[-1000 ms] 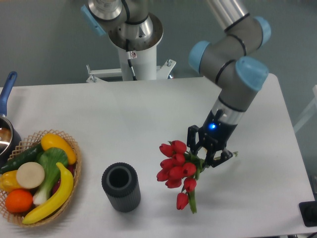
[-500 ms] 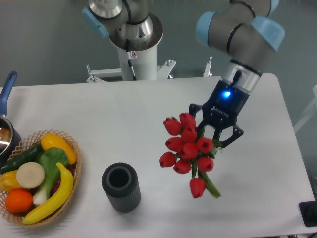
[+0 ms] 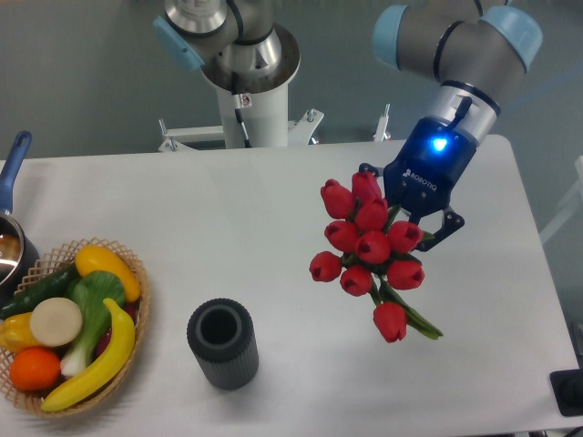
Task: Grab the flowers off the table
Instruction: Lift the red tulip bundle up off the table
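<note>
The flowers (image 3: pixel 369 246), a bunch of red tulips with green stems, hang in the air above the right side of the white table (image 3: pixel 255 209). My gripper (image 3: pixel 407 221) is shut on the stems just behind the blooms, its blue light lit. The tulip heads face the camera and hide most of the stems; one green leaf sticks out at the lower right. No part of the bunch touches the tabletop.
A dark ribbed cylindrical vase (image 3: pixel 222 344) stands upright near the front edge. A wicker basket (image 3: pixel 137 314) of fruit and vegetables sits at the front left. A pot with a blue handle (image 3: pixel 13 164) is at the left edge. A black object (image 3: pixel 570 391) lies at the front right corner.
The gripper has risen and moved up and slightly right with the tulips, which now appear larger and higher off the table than one second ago.
</note>
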